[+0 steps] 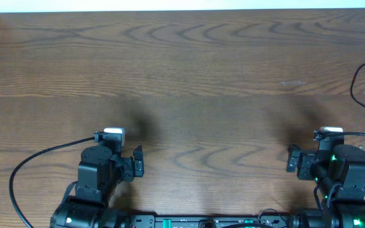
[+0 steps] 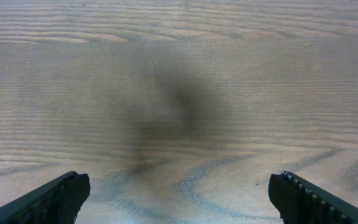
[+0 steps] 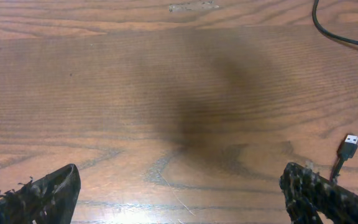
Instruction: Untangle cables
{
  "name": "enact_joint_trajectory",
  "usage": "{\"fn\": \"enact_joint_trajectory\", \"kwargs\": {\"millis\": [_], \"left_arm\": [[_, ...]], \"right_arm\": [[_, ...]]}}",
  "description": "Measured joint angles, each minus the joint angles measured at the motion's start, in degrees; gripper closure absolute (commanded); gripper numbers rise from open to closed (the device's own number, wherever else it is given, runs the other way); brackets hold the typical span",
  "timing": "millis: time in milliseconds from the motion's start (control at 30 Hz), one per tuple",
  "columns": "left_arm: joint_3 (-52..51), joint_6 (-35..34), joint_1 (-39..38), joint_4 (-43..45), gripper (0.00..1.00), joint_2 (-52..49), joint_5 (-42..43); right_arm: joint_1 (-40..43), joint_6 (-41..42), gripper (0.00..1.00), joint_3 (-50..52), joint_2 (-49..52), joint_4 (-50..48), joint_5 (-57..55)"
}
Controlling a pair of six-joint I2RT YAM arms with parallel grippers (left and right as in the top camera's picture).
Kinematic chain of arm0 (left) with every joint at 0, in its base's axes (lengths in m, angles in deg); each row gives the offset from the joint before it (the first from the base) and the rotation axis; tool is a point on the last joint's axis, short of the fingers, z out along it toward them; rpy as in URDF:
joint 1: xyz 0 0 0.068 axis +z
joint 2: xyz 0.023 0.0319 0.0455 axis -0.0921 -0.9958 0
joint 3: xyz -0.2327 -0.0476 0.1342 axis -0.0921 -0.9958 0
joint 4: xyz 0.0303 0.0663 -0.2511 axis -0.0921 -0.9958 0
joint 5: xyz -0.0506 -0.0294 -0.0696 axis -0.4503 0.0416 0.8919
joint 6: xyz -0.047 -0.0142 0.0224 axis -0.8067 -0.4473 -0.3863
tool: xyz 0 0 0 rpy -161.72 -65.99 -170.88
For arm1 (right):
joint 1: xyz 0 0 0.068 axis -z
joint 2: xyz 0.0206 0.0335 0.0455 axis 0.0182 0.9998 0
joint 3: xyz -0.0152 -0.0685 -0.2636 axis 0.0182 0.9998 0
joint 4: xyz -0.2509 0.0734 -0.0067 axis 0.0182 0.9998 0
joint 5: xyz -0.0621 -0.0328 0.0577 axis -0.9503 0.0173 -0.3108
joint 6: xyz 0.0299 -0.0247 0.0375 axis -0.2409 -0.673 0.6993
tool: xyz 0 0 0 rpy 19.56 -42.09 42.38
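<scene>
Both wide open, holding nothing: left gripper [image 2: 179, 184] & right gripper [image 3: 180, 174], raised over table [image 1: 182, 63], near edge. Plug [image 3: 351, 140] just beside R finger, its cord hidden behind finger. Cable [image 3: 337, 37] curves far R, well apart. No knot in view; prob. done or nrly, rest off-frame. Containers: none.

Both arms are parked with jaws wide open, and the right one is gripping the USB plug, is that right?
Not quite. The right gripper holds nothing: the USB plug lies on the table outside its open jaws, as the right wrist view shows. The rest stands.
</scene>
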Motion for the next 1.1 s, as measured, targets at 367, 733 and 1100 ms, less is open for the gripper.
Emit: {"fn": "enact_joint_trajectory", "kwargs": {"millis": [367,733,1100], "left_arm": [[0.0,0.0,0.0,0.0,0.02,0.0,0.0],[0.0,0.8,0.2,0.0,0.02,1.6,-1.2],[-5.6,1.7,5.1,5.7,0.02,17.9,-5.3]], "right_arm": [[0.0,0.0,0.01,0.0,0.0,0.0,0.0],[0.0,0.0,0.01,0.0,0.0,0.0,0.0],[0.0,0.0,0.01,0.0,0.0,0.1,0.0]]}}
